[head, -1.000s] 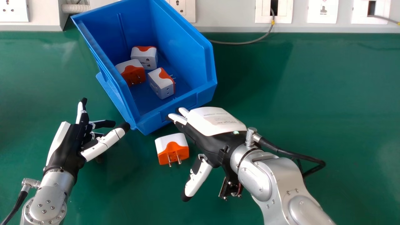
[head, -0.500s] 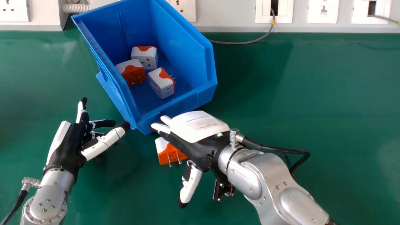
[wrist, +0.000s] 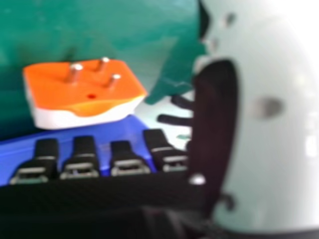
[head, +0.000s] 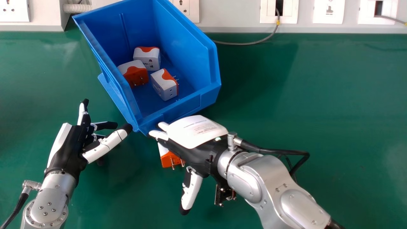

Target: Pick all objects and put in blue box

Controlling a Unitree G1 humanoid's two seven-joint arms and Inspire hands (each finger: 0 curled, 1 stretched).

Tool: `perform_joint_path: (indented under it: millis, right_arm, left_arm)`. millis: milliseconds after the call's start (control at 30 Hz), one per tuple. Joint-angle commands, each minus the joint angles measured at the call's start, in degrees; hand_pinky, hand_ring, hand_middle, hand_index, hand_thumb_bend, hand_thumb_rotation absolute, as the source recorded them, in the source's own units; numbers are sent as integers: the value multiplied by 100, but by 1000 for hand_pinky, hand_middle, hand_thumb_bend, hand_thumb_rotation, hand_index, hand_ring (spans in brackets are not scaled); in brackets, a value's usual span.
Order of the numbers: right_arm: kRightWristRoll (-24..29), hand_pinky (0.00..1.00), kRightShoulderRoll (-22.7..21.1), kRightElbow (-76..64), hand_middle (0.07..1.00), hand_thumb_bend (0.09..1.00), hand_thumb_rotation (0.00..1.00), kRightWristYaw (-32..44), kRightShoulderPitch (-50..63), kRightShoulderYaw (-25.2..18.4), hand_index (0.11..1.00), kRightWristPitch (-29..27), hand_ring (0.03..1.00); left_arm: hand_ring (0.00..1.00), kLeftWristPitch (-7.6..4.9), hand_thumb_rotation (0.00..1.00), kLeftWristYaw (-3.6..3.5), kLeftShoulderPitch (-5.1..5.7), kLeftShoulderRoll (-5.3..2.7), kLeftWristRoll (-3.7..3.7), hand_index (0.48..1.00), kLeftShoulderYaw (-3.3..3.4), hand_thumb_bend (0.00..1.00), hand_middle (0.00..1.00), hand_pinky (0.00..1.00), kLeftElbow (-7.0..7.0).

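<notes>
Beside the near corner of the blue box, my right hand is open, palm down, partly over an orange and white plug adapter on the table. In the right hand view the adapter lies with its metal pins showing, outside the fingers of my right hand. Three adapters lie inside the box: one at the back, one at the left wall and one nearer the front. My left hand rests open left of the box, holding nothing.
Wall sockets line the back edge of the green table. A grey cable loops down onto the table right of the box. Ribbed conduit runs behind the box.
My right hand has moved left and toward the table's near side, and now covers part of the loose adapter. My left hand, the box and its contents have stayed put.
</notes>
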Motion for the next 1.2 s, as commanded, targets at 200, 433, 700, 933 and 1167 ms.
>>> perform_joint_path:
  millis: [200, 433, 700, 933, 1167]
  right_arm:
    - [26, 925, -122, -35, 981, 954, 187, -280, -283, -90, 923, -475, 954]
    - [452, 828, -140, 470, 926, 922, 141, -1654, -130, -336, 856, -1502, 894]
    - [841, 505, -53, 791, 676, 694, 57, -2444, -63, -556, 715, -2139, 624]
    - [894, 347, -69, 878, 572, 590, 23, -2469, -131, -662, 582, -2278, 503]
    - [965, 282, -83, 815, 517, 545, 9, -2320, -164, -752, 536, -2273, 440]
  left_arm:
    - [659, 456, 529, -339, 371, -301, 202, 833, -333, 766, 770, 568, 391]
    - [660, 468, 528, -325, 386, -302, 210, 833, -339, 766, 770, 568, 356]
    - [660, 465, 529, -349, 348, -302, 212, 833, -347, 766, 770, 568, 406]
    - [660, 484, 529, -353, 351, -299, 217, 833, -357, 766, 770, 568, 370]
    - [659, 465, 530, -347, 331, -306, 224, 834, -366, 767, 766, 568, 407]
